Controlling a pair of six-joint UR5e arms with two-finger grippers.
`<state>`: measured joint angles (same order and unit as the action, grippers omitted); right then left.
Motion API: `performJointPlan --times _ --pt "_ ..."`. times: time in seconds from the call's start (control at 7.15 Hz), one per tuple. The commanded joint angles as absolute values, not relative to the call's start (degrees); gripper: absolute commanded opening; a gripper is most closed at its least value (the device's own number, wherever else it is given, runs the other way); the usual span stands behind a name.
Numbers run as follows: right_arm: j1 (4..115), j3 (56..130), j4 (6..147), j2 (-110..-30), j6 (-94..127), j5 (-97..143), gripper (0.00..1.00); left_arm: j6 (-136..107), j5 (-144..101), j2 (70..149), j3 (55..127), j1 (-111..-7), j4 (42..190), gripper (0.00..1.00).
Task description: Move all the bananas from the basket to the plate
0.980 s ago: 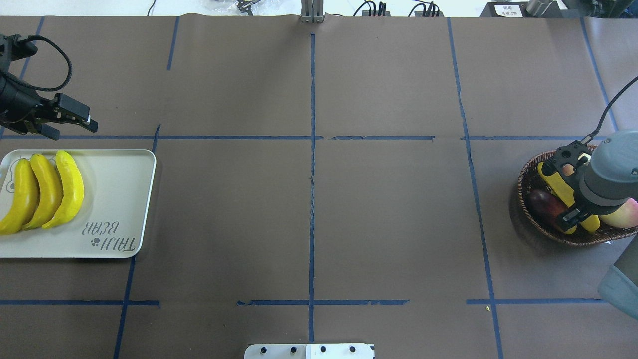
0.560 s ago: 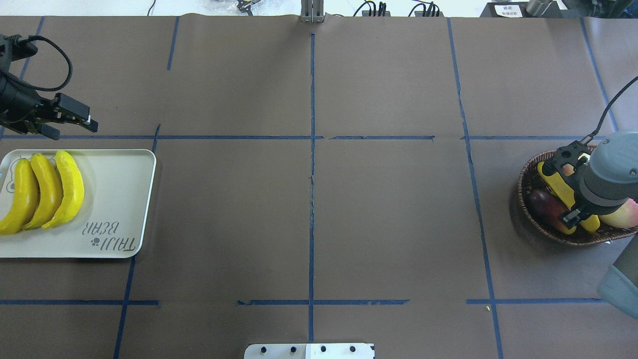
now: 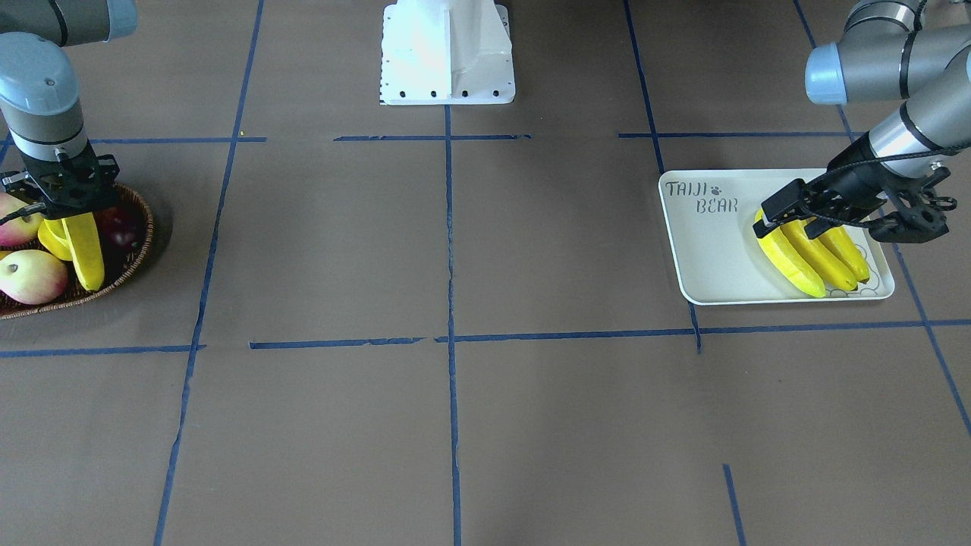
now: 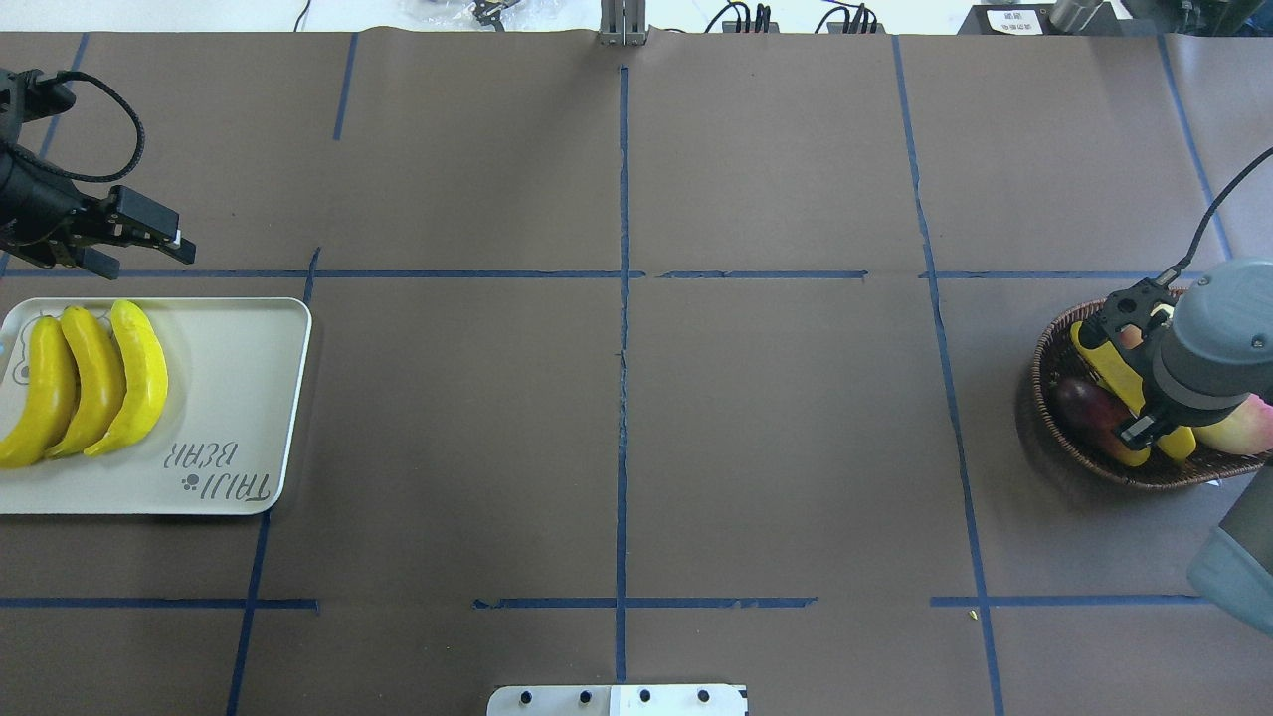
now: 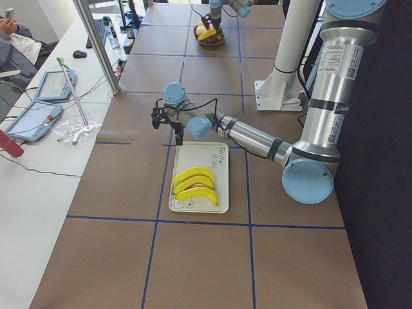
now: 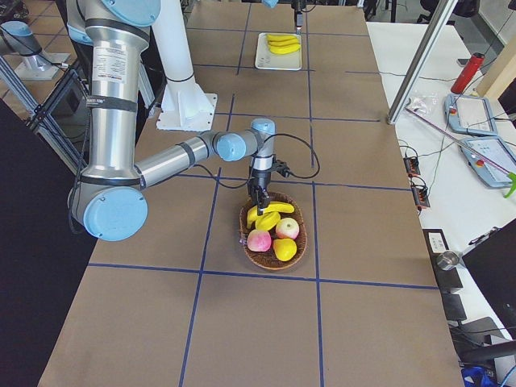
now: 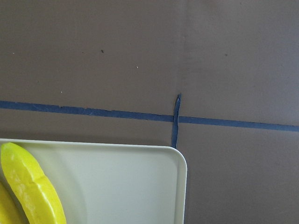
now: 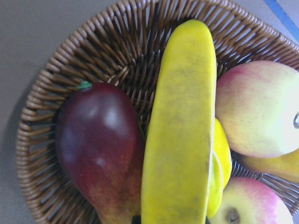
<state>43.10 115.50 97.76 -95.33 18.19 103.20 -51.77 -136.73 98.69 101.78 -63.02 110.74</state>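
Observation:
One banana [image 4: 1097,360] lies in the wicker basket [image 4: 1042,400] at the table's right end and fills the middle of the right wrist view [image 8: 182,130]. My right gripper [image 4: 1154,413] slants down over it, shut on the banana [image 3: 85,250], whose lower end rests near the basket rim [image 3: 138,254]. Three bananas [image 4: 94,383] lie side by side on the plate [image 4: 239,398] at the far left. My left gripper [image 4: 151,261] hovers open just beyond the plate's far edge, holding nothing.
A dark red fruit [image 8: 98,149], red-and-cream fruits [image 3: 30,277] and a small yellow fruit [image 8: 222,158] crowd the banana in the basket. The robot base [image 3: 447,53] stands at mid-table. Blue tape lines cross the brown table cover.
The visible finger of the right gripper has drawn in against the banana in the basket. The left arm and the plate's bananas have not moved.

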Motion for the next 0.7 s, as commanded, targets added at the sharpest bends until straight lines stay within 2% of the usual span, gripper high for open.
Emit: performJointPlan --times 0.0,0.28,0.56 --pt "44.8 117.8 97.9 -96.0 18.1 103.4 0.03 -51.8 -136.8 98.7 101.8 -63.0 110.7 1.0" --pt "46.8 126.1 109.6 -94.3 18.0 103.4 0.02 -51.8 -136.9 98.7 102.0 -63.0 110.7 1.0" --pt "47.2 127.1 117.7 -86.1 18.2 103.4 0.02 -51.9 -136.9 99.0 101.8 -63.0 110.7 1.0"
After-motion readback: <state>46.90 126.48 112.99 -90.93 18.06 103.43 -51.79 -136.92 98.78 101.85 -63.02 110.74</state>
